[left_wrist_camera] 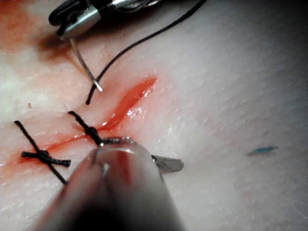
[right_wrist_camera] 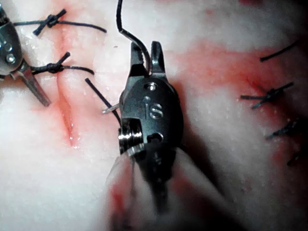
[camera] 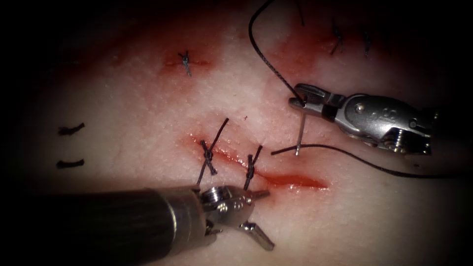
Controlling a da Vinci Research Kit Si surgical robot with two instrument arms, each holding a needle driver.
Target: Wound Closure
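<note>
My right tool point(camera: 298, 100) is shut on the curved needle point(camera: 299, 133) near its thread end. The needle points down, and its tip sits at the tissue surface just beyond the open part of the cut point(camera: 294, 181), toward its right end; I see no entry. Thread point(camera: 261, 54) rises from those jaws in a loop, and another strand point(camera: 354, 158) lies across the tissue to the right. My left tool point(camera: 263, 216) hovers on the near side of the cut, open and holding nothing. Two knotted stitches point(camera: 208, 156) point(camera: 250, 170) close the cut's left part.
Red fluid fills the open cut point(left_wrist_camera: 134, 96). A smaller stitched cut point(camera: 185, 62) lies at the upper left, and more stitches point(camera: 337, 40) at the upper right. Two short black marks point(camera: 70, 129) sit at the far left. There is a blue mark point(left_wrist_camera: 262, 150) on the tissue.
</note>
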